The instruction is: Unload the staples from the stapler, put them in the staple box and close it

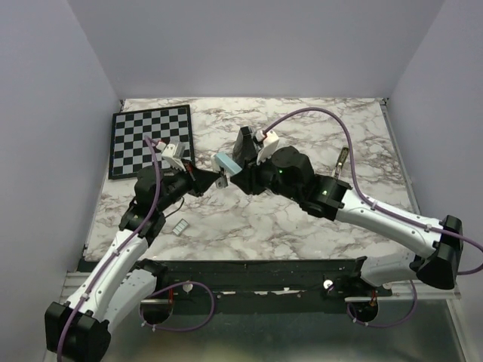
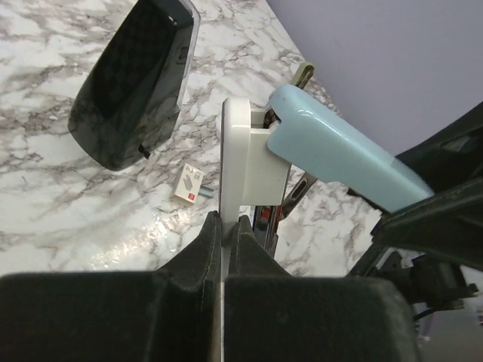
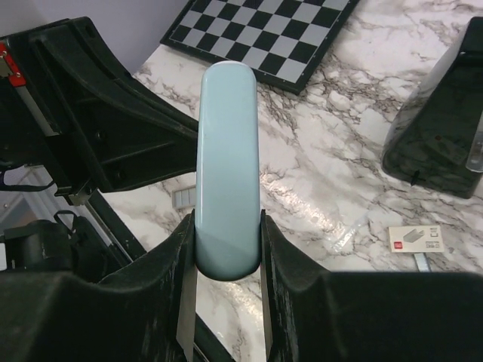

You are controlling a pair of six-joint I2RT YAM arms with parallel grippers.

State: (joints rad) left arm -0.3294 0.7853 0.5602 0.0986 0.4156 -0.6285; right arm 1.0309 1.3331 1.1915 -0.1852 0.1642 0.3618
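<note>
The stapler (image 1: 226,162), a slim light blue bar, is held in the air over the middle of the table. My right gripper (image 1: 235,170) is shut on its darker end; in the right wrist view the stapler (image 3: 228,151) sticks out between my gripper (image 3: 228,220). My left gripper (image 1: 219,180) is shut on a white part (image 2: 245,162) that juts from the stapler's (image 2: 339,154) other end, pinched thin in my gripper (image 2: 226,221). A small grey ridged strip of staples (image 1: 180,226) lies on the table at the near left, and also shows in the right wrist view (image 3: 183,198).
A black wedge (image 1: 244,142) stands just behind the grippers. A checkerboard (image 1: 151,139) lies at the back left. A small white box with a red mark (image 2: 189,185) lies near the wedge. A small metal tool (image 1: 343,161) lies at the right.
</note>
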